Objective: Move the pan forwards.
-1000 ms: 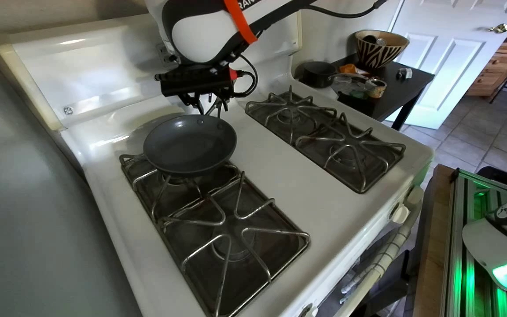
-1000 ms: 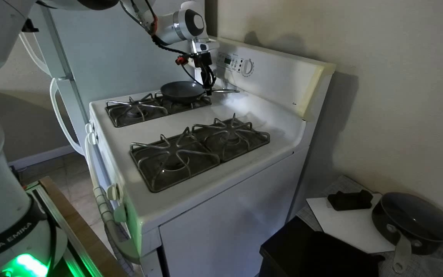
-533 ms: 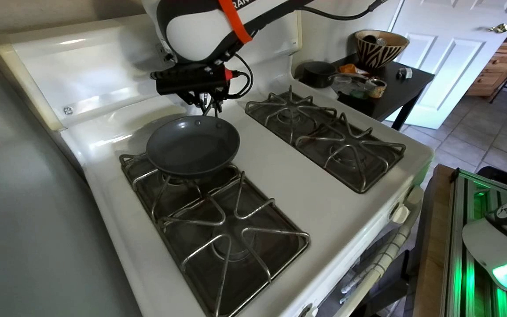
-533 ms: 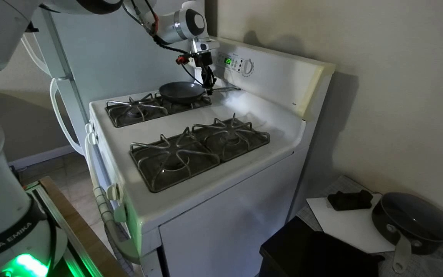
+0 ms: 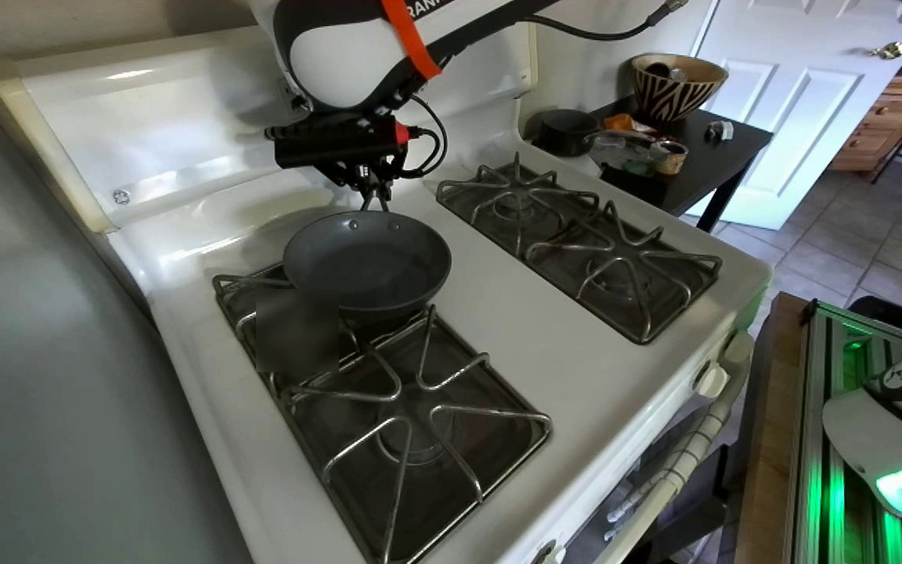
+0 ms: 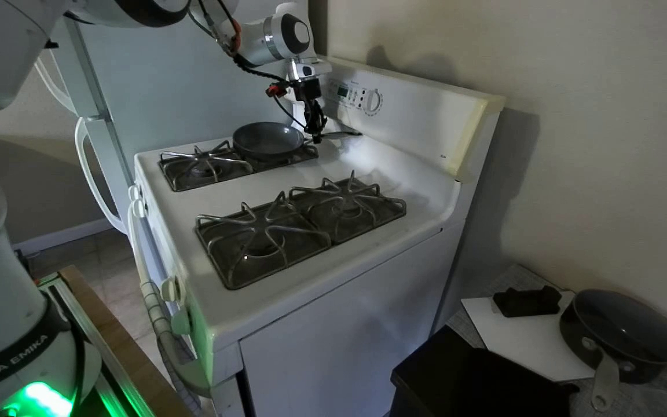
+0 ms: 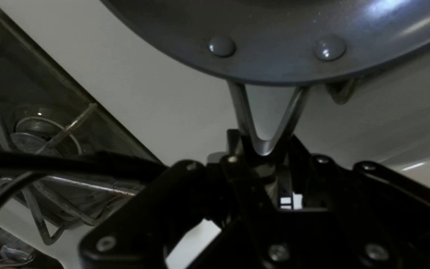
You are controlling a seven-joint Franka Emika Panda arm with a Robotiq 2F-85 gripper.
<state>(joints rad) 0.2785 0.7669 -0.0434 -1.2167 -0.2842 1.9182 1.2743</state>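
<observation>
Hanging over the back of the stove (image 5: 533, 345) in an exterior view, the gripper (image 5: 373, 188) is just behind the rim of the pan (image 5: 367, 262), which is over the rear part of one set of burner grates (image 5: 490, 411), partly hidden by a dark blur. In an exterior view, the long handle (image 6: 342, 135) extends past the gripper toward the back panel (image 6: 426, 110), and the pan is well apart from the nearer grates (image 6: 296, 230); I cannot tell whether its base touches anything. In the wrist view, the fingers (image 7: 234, 141) are narrow, pinching the handle where its two struts meet, and two rivets (image 7: 222, 46) show inside the pan's wall.
</observation>
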